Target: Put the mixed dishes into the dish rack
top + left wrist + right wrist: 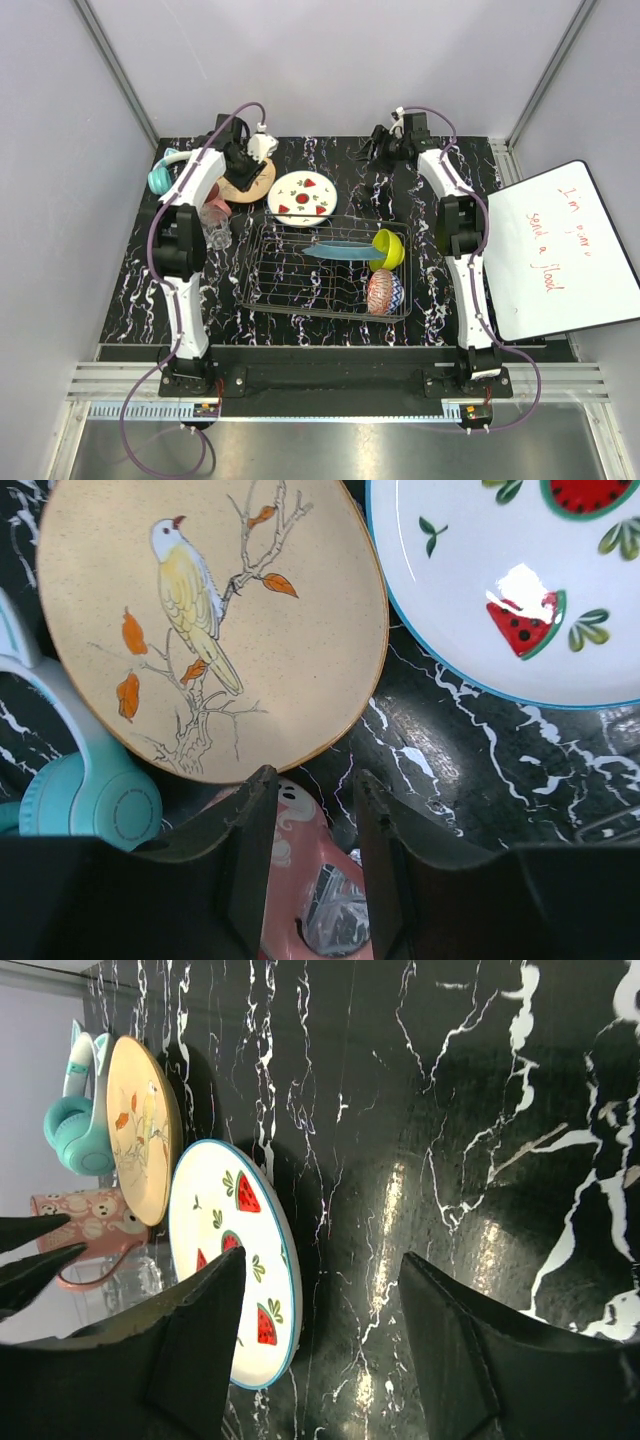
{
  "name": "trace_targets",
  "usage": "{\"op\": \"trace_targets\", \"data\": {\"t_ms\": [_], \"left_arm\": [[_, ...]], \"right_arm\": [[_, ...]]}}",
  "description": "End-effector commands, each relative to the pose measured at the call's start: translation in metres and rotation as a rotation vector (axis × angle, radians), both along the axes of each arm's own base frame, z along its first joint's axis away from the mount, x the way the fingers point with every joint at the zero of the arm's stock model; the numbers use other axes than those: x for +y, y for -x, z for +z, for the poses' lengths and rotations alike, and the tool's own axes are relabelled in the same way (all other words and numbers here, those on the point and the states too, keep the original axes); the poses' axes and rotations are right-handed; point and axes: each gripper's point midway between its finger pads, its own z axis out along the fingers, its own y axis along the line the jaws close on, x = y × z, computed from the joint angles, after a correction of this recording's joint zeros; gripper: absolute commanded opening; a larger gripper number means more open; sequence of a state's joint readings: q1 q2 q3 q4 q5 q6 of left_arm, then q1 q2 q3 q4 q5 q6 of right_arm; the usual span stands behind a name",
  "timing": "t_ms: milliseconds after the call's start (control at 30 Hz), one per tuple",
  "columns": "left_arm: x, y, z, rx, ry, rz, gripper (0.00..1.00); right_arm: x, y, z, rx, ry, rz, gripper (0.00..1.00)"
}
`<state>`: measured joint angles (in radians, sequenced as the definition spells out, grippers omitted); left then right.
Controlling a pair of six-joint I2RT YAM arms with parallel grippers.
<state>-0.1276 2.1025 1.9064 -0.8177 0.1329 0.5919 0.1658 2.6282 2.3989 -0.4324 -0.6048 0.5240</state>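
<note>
**Left gripper lined up on tan plate, nothing held; four dishes not yet racked**

Left gripper (312, 782): jaws partway apart and empty, with the mug (470, 770) showing through the gap. The tips sit just short of the near rim of the tan plate (210, 620), which looks to lie flat. That narrow gap suits a rim pinch rather than a mug or bowl, so I read this as setup for the plate edge. A flat plate gives you no lip to bite, so expect to work a finger under the rim or tip it first.

Around that gripper:
- The mug (298, 880) is behind the tips, under the wrist. It appears between the fingers in the wrist view, but I judge it isn't gripped.
- The headphones (90, 795) are on its left, just beside the plate. They aren't a dish, so don't snag them.
- The melon plate (520, 580) is ahead and to the right, right up against the tan plate.
- The glass (217, 236) is further back, past the mug, toward the arm base.

Right gripper (322, 1257): jaws wide and empty, hovering over bare table. The melon plate is off its left-arm side, so it's probably staged as that arm's pick.

The rack (290, 275) is well behind both grippers, toward the bases. It holds three dishes:
- the teal plate (345, 250), standing on edge
- the green bowl (388, 248), tilted at the right side
- the red bowl (384, 292), on its side in the near right corner

The dishes crowd the right side, so the left of the grid is where the plates should go.
</note>
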Motion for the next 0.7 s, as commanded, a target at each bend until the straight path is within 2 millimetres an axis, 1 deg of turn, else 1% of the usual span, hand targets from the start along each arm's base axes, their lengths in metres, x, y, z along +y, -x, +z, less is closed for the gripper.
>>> {"op": "trace_targets", "data": {"t_ms": [0, 33, 67, 133, 167, 267, 400, 500, 667], "left_arm": [[0.001, -0.005, -0.022, 0.012, -0.101, -0.105, 0.4], [0.0, -0.004, -0.027, 0.017, -0.114, -0.125, 0.4], [0.0, -0.003, -0.037, 0.031, -0.144, -0.137, 0.4], [-0.003, -0.002, -0.046, 0.039, -0.186, -0.18, 0.4], [-0.004, -0.003, -0.051, 0.041, -0.203, -0.188, 0.4], [-0.013, -0.006, -0.058, 0.035, -0.21, -0.208, 0.4], [-0.025, -0.005, -0.067, 0.04, -0.226, -0.24, 0.4], [-0.031, -0.006, -0.073, 0.044, -0.23, -0.257, 0.4], [-0.038, -0.005, -0.083, 0.054, -0.232, -0.281, 0.4]], "right_arm": [[0.019, 0.004, 0.057, -0.082, -0.111, 0.076, 0.7], [0.022, 0.006, 0.05, -0.068, -0.111, 0.082, 0.7], [0.024, 0.009, 0.043, -0.055, -0.11, 0.09, 0.71], [0.028, 0.013, 0.038, -0.048, -0.105, 0.102, 0.7], [0.032, 0.017, 0.032, -0.03, -0.104, 0.111, 0.7], [0.04, 0.022, 0.023, -0.011, -0.104, 0.125, 0.7], [0.058, 0.032, 0.016, 0.001, -0.099, 0.159, 0.7], [0.07, 0.038, 0.008, 0.019, -0.103, 0.179, 0.69], [0.081, 0.044, -0.003, 0.039, -0.107, 0.195, 0.69]]}}
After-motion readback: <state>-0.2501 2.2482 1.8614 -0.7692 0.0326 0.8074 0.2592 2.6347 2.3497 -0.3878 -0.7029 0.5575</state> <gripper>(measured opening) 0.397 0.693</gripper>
